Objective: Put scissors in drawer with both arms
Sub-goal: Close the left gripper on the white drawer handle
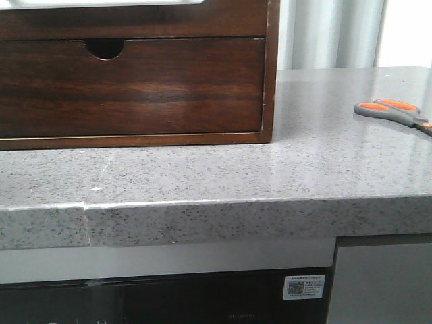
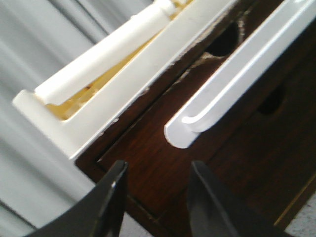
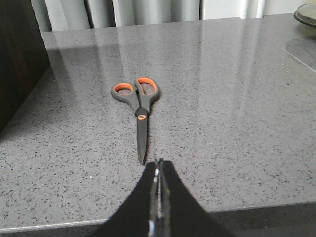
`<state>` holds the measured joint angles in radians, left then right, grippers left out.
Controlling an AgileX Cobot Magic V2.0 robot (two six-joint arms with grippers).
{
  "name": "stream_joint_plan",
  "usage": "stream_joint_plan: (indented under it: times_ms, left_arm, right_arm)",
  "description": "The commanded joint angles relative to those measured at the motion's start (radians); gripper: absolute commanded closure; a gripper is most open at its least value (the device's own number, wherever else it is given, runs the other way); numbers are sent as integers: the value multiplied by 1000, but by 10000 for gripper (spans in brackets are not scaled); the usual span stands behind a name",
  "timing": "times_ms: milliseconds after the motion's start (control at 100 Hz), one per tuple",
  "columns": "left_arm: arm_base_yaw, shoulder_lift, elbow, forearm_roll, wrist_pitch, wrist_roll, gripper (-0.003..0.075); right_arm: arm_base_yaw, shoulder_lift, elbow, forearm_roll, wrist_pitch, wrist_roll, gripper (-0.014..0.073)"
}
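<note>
The scissors [image 1: 395, 113], grey with orange-lined loops, lie flat on the grey counter at the far right of the front view. In the right wrist view the scissors [image 3: 138, 106] point their blade tip at my right gripper [image 3: 158, 168], which is shut, empty, and just short of the tip. The dark brown drawer [image 1: 135, 88] with its half-round notch [image 1: 104, 47] sits shut in the wooden case. My left gripper [image 2: 158, 168] is open and empty, close in front of dark wood drawer fronts [image 2: 158, 143]. Neither arm shows in the front view.
The wooden case [image 1: 270, 74] stands at the back left of the speckled counter [image 1: 283, 169]. A white tray [image 2: 98, 98] lies on top of the case, and a white curved bar [image 2: 232, 79] crosses its front. A pale round thing [image 3: 307, 12] sits at the counter's far corner.
</note>
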<state>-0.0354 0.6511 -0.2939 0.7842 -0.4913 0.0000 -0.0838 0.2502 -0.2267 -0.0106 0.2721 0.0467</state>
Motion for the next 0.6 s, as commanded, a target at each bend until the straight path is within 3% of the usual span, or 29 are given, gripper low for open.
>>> stream_joint_plan:
  times_ms: [0, 220, 590]
  left_arm:
    - [-28, 41, -32, 16, -101, 0, 444]
    - [-84, 161, -61, 22, -179, 0, 368]
    - [-149, 352, -213, 51, -185, 79, 368]
  right_arm:
    - [2, 18, -33, 0, -72, 0, 659]
    - [2, 18, -33, 0, -74, 0, 659]
    - [2, 18, -33, 0, -74, 0, 659]
